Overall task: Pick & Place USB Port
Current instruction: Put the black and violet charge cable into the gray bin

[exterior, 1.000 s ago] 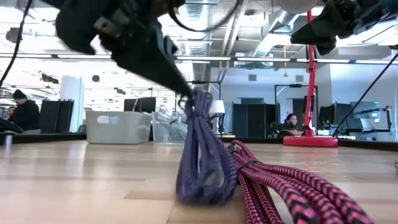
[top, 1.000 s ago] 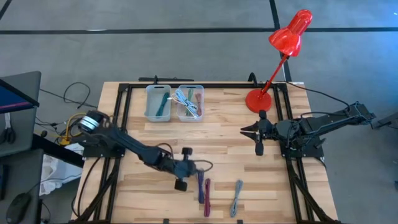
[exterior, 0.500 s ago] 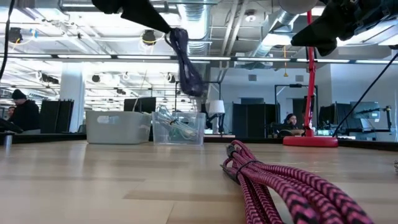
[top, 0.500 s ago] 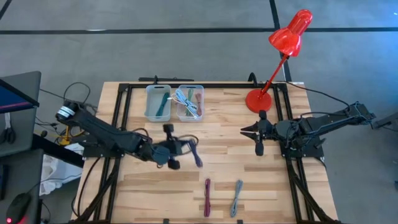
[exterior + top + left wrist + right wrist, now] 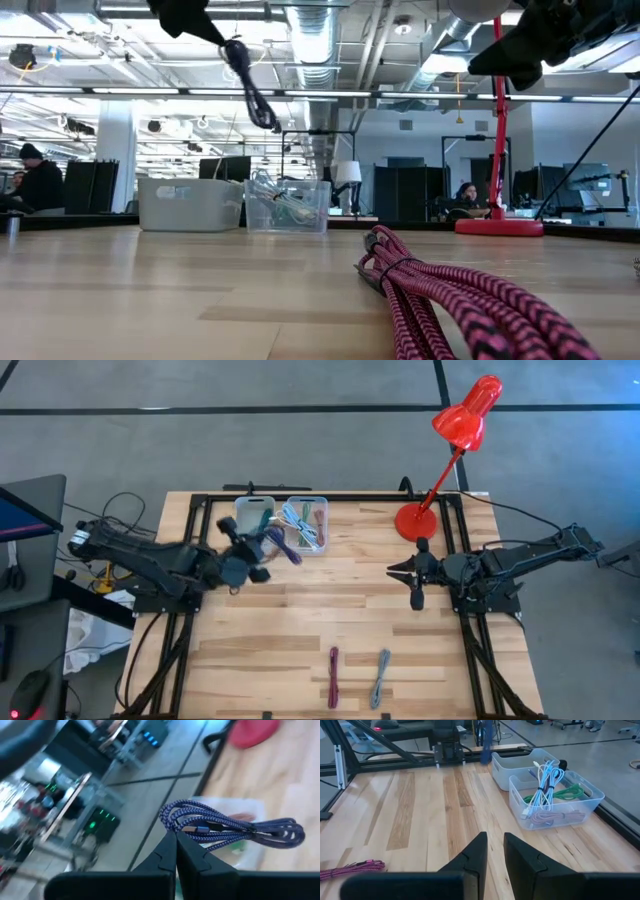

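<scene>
My left gripper [image 5: 262, 550] is shut on a purple braided USB cable bundle [image 5: 283, 547], high above the table just in front of the two clear bins. In the low view the cable [image 5: 251, 86] hangs under the gripper [image 5: 218, 36]. The left bin [image 5: 254, 525] holds a teal cable. The right bin [image 5: 306, 525] holds white, green and pink cables. A pink cable bundle [image 5: 333, 676] and a grey one [image 5: 381, 677] lie flat near the table's near edge. My right gripper [image 5: 415, 588] waits, slightly open, at the table's right, touching nothing. My left gripper pinches the purple cable bundle between its two fingers [image 5: 170, 851] at one looped end [image 5: 172, 822]. The rest of the bundle [image 5: 260, 830] runs sideways past the fingertips. The bundle is lifted clear of the table and hangs slanted below the gripper.
A red desk lamp stands with its base [image 5: 412, 520] at the far right and its head [image 5: 468, 410] reaching beyond the table. Black frame rails run along the table's left and right sides. Bare wood lies between the bins and the two cables.
My left gripper, shut on the purple cable, has risen from the table beside the pink cable. It has swung toward the far left, up to the bins. The bundle stood on the wood with its lower end; now it hangs clear in the air.
</scene>
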Controlling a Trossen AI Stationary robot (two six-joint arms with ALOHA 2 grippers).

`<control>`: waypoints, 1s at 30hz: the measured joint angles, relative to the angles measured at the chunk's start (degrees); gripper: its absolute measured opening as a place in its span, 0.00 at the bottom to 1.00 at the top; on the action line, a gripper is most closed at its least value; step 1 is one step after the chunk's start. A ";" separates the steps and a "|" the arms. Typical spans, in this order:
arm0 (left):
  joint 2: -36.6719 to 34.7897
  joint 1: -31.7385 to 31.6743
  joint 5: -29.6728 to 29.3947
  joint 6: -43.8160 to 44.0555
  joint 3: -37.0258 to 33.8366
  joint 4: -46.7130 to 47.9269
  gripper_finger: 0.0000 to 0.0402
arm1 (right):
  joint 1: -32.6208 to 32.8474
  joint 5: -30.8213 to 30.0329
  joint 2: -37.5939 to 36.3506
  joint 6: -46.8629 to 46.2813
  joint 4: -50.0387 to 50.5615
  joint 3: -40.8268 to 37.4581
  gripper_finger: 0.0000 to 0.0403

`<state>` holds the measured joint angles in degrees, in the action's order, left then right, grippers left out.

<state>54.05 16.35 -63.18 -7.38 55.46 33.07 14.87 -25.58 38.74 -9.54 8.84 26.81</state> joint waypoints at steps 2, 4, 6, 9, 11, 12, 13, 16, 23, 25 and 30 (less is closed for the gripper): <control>-1.96 -2.38 -0.24 0.82 0.00 2.93 0.00 | 0.00 0.00 0.00 0.00 0.18 0.00 0.14; -3.77 -4.63 -0.26 1.67 0.00 5.15 0.00 | 0.00 0.00 0.00 0.00 0.18 0.00 0.14; -5.38 -6.72 -0.26 2.11 0.00 7.87 0.00 | 0.00 0.00 0.00 0.00 0.18 0.00 0.14; -7.10 -9.96 -0.25 2.64 0.00 11.05 0.00 | 0.00 -0.01 0.00 0.02 0.22 0.00 0.14; -7.78 -12.29 -0.27 3.56 0.00 13.37 0.00 | 0.00 0.00 -0.01 0.37 0.22 0.00 0.14; -7.95 -13.54 -0.26 4.02 0.00 14.84 0.00 | 0.00 -0.02 0.00 0.45 0.22 0.00 0.14; -7.96 -14.78 -0.26 4.62 0.00 16.27 0.00 | 0.00 -0.03 -0.01 0.46 0.22 0.00 0.14; -7.96 -18.59 0.64 6.76 -0.10 20.05 0.00 | 0.00 -0.04 0.00 0.48 0.20 0.00 0.14; -7.96 -26.95 6.44 9.32 -7.93 19.05 0.00 | 0.00 -0.17 -0.02 0.49 0.13 0.00 0.14; -7.94 -28.78 8.01 9.88 -10.85 18.58 0.00 | 0.00 -0.17 0.00 0.48 0.13 0.00 0.14; -7.92 -31.26 9.68 9.19 -16.37 12.24 0.00 | 0.00 -0.18 0.00 0.48 -0.08 0.00 0.14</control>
<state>46.13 -14.91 -53.50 1.81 39.09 45.31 14.87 -25.77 38.74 -9.06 8.76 26.81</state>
